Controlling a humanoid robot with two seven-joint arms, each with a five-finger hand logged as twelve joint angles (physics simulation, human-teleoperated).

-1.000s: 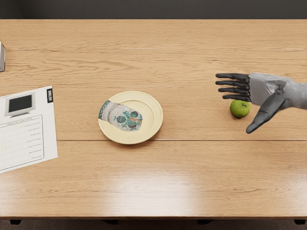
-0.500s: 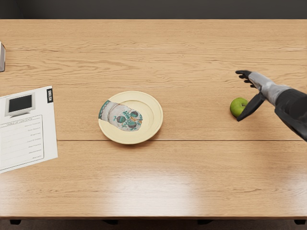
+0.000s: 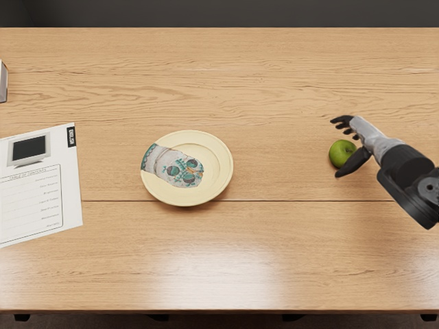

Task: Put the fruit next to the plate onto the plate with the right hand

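- We judge the step in hand to be the grasp. The right hand (image 3: 359, 142) comes in from the side with its dark fingers (image 3: 341, 122) spread above the small round green fruit (image 3: 340, 152) and its thumb reaching under the near side.
- The fruit lies on the pale wooden surface (image 3: 274, 82), just ahead of the palm, bracketed between fingers and thumb. The hand is open around it, not yet clamped. We cannot tell whether any digit already touches the skin.
- The next move, as we read it, calls for closing the fingers evenly, since a round fruit may roll away from a lopsided squeeze. Then comes a lift and a long carry.
- The cream round plate with a painted teal motif (image 3: 221, 159) sits well beyond the fingertips and carries no fruit.
- The side of the fruit facing the palm is hidden by the hand. The forearm is cut off at the picture's edge, and no left arm shows.
- Farther beyond the plate, a white printed sheet (image 3: 38, 185) runs off the frame, its text too small to read.
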